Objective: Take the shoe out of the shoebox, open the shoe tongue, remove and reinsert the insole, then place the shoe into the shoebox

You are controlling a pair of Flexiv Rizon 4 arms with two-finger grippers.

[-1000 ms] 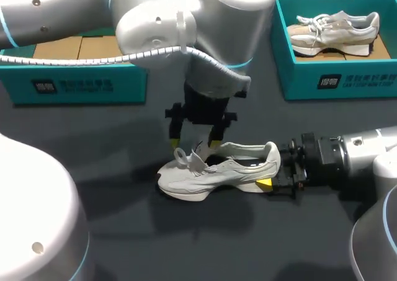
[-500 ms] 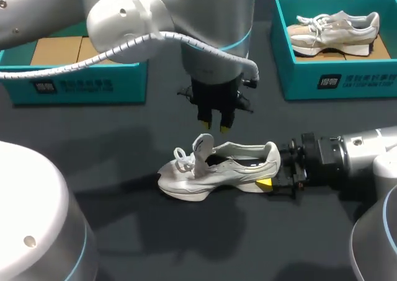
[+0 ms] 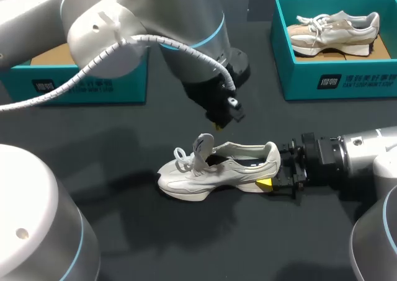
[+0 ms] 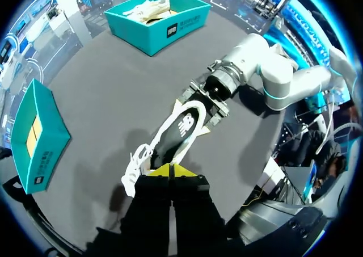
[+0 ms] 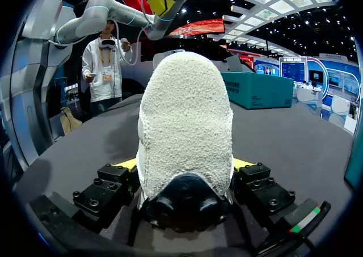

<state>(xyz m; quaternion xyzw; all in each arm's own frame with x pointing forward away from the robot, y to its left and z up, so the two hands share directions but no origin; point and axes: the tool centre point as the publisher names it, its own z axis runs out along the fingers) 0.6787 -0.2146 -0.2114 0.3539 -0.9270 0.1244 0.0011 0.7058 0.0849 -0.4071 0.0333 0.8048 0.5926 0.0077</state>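
– Off-white shoe (image 3: 217, 169), head view: position?
– Upright on its sole on the dark tabletop (image 3: 124, 231), toe toward my left arm's side. Tongue (image 3: 203, 146) stands raised, laces (image 3: 182, 157) loose. Right claw (image 3: 273, 182) is clamped on the heel. Left claw (image 3: 218, 124) hangs just above the tongue, not touching it. At the far edge, a teal shoebox (image 3: 80, 85) on the left; a second teal shoebox (image 3: 338, 79) on the right holds a beige shoe (image 3: 335, 30).
– Left wrist view?
– Left claw's yellow tips are pressed together, holding nothing. The shoe lies just ahead of it, dark inside the opening.
– Right wrist view?
– The heel sits between the yellow pads (image 5: 126, 164), gripped from both sides. Nubbly off-white fabric, dark tab at the base.
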